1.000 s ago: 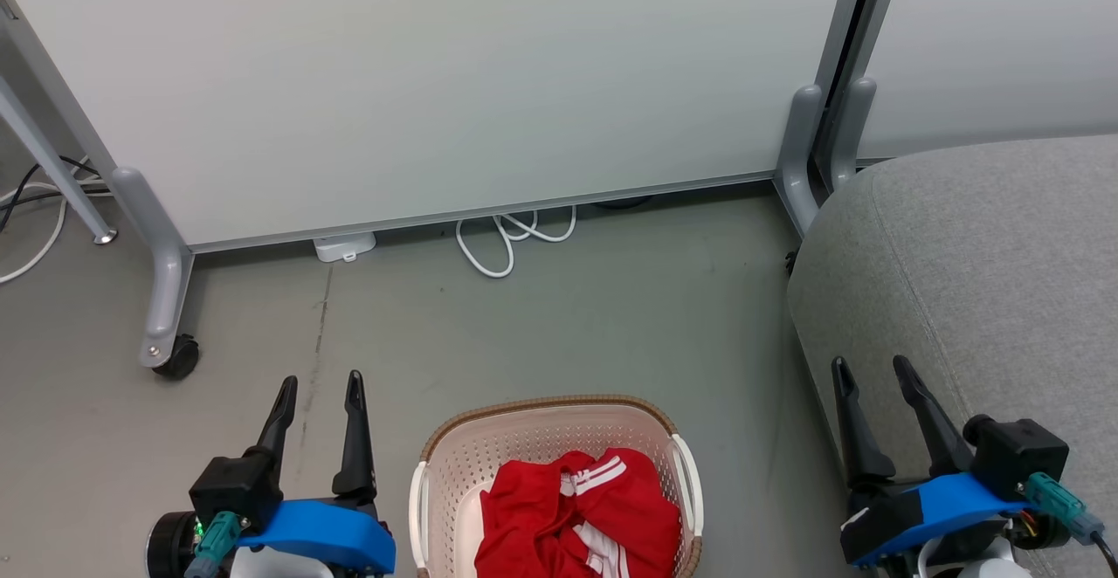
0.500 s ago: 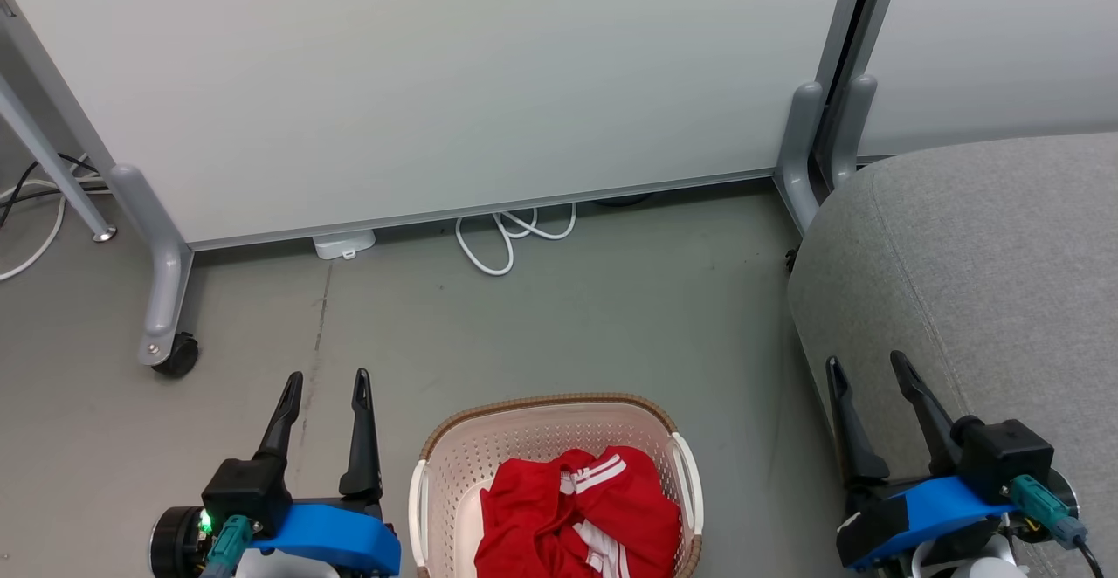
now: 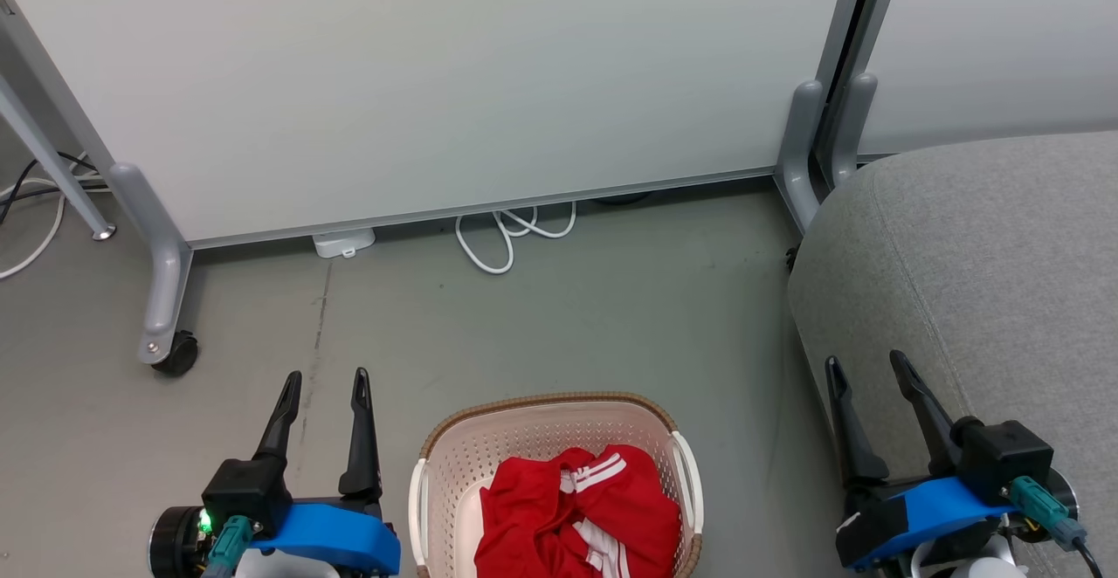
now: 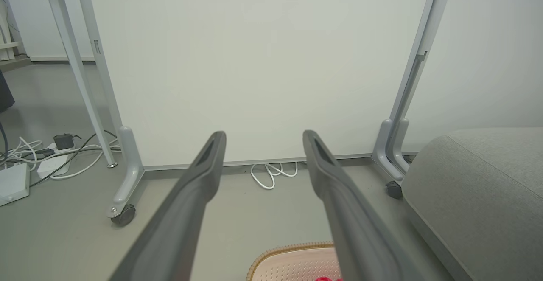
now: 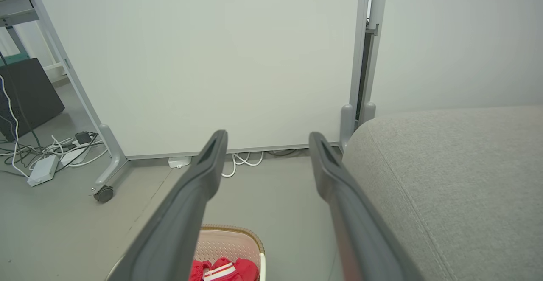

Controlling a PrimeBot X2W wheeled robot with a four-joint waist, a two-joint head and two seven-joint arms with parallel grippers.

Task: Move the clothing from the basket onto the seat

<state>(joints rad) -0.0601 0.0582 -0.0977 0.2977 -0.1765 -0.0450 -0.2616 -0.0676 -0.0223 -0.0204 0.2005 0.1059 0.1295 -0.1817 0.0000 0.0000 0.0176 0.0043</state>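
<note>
The cream perforated basket (image 3: 524, 438) with its brown rim stands on the floor at the bottom centre of the head view. Crumpled red clothing (image 3: 581, 512) with white stripes lies inside it; how many garments cannot be told. The grey seat (image 3: 987, 264) fills the right side. My left gripper (image 3: 325, 379) is open and empty, left of the basket. My right gripper (image 3: 866, 363) is open and empty, over the seat's front edge. The left wrist view shows the basket rim (image 4: 292, 249) and seat (image 4: 483, 187). In the right wrist view lie the clothing (image 5: 225, 270), basket (image 5: 229, 238) and seat (image 5: 449, 179).
A white partition panel (image 3: 437, 80) on grey wheeled feet (image 3: 166, 299) stands behind the basket. A coiled white cable (image 3: 511, 237) and a small white box (image 3: 343, 246) lie at its base. More cables (image 3: 35, 202) trail at the far left. Bare grey floor (image 3: 568, 325) lies between partition and basket.
Between one second and half a second ago both grippers shifted slightly, the left a little right, the right a little left. Since then nothing has visibly moved.
</note>
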